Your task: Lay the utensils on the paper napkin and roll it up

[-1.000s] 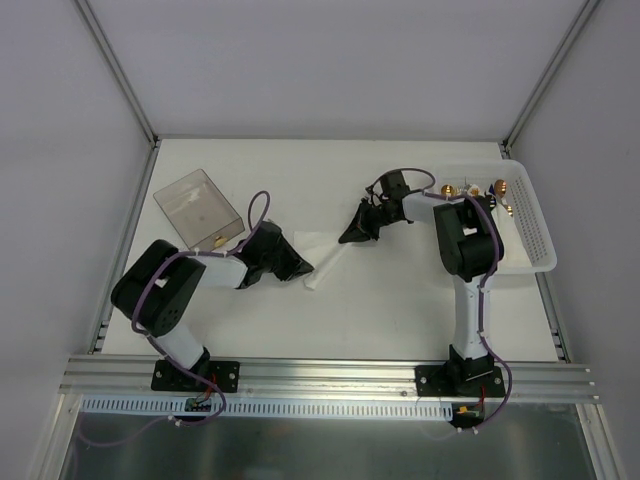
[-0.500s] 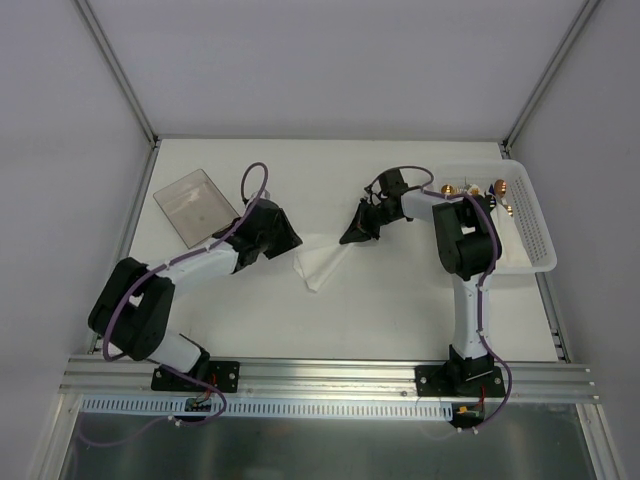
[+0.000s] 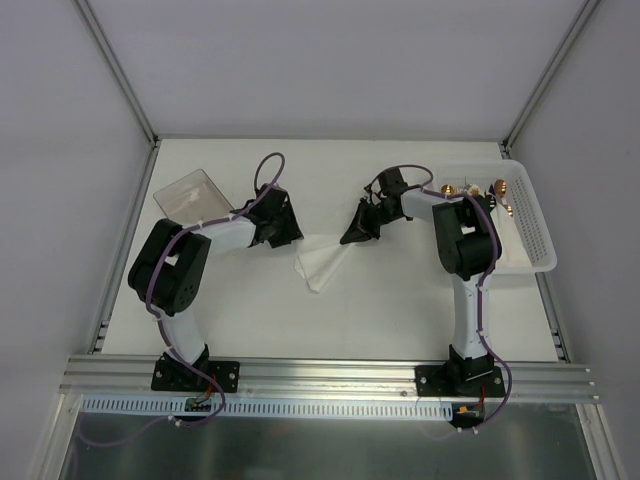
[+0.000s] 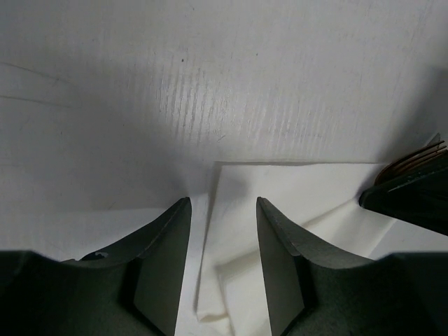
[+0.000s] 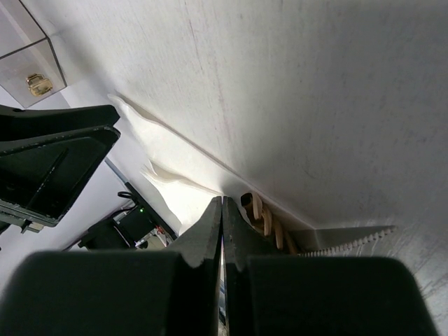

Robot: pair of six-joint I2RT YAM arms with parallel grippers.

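Left claw (image 4: 222,210) hung part open over an edge of the soft, tear-prone napkin (image 4: 280,189), best pinched at a fold, lying rumpled on the table (image 3: 400,310), while the right claw (image 5: 222,206) was clenched tight beside the slippery utensils (image 5: 264,218) on its other side.

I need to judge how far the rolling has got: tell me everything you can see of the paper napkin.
The paper napkin is a thin, soft white sheet lying on the white table between the two arms. It is not flat: part is folded over itself in loose creased layers, not a tight roll. Its left edge lies between the fingers of the open left gripper, unpinched. The shut right gripper sits at its far right corner, where copper utensils show beside the paper.
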